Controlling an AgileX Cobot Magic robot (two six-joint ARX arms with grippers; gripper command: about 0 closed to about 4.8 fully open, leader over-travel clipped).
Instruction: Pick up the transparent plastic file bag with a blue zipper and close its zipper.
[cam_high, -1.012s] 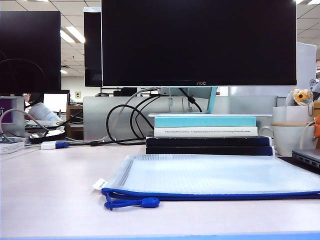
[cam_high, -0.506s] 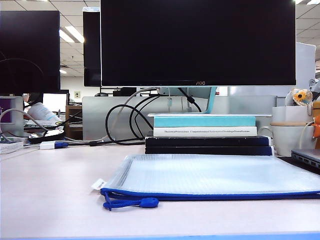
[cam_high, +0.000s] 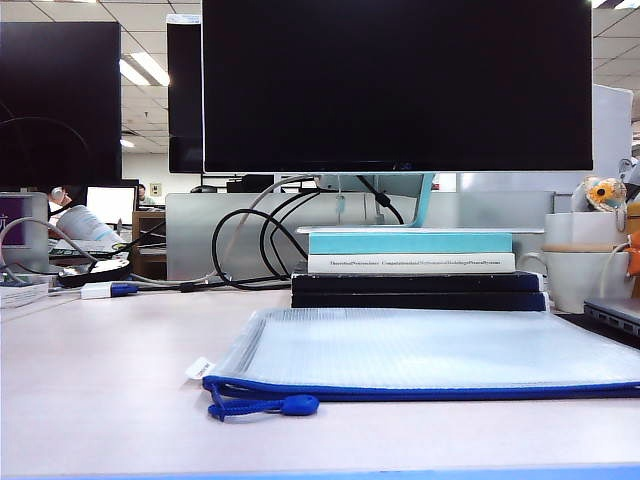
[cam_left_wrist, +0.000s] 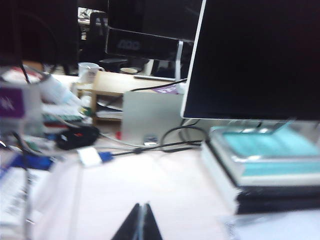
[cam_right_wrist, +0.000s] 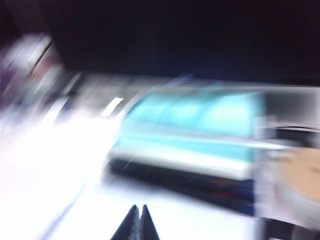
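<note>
The transparent plastic file bag (cam_high: 430, 350) lies flat on the pale desk, its white mesh showing. Its blue zipper (cam_high: 430, 388) runs along the near long edge, and the looped blue cord pull with a round bead (cam_high: 298, 404) rests on the desk at the bag's left corner beside a small white tag (cam_high: 199, 368). Neither arm appears in the exterior view. My left gripper (cam_left_wrist: 142, 206) is shut with nothing in it, above the bare desk; a corner of the bag (cam_left_wrist: 272, 226) shows beside it. My right gripper (cam_right_wrist: 138, 208) is shut too, empty, in a blurred view facing the books.
Stacked books (cam_high: 415, 268) stand just behind the bag, below a large dark monitor (cam_high: 395, 85). Black cables (cam_high: 250, 245) loop at the back. A white mug (cam_high: 580, 265) and a laptop edge (cam_high: 612, 315) stand at the right. Clutter and a white adapter (cam_high: 100, 290) lie at the left.
The exterior view stays the same; the bag and its pull have not moved, and no arm has come into it.
</note>
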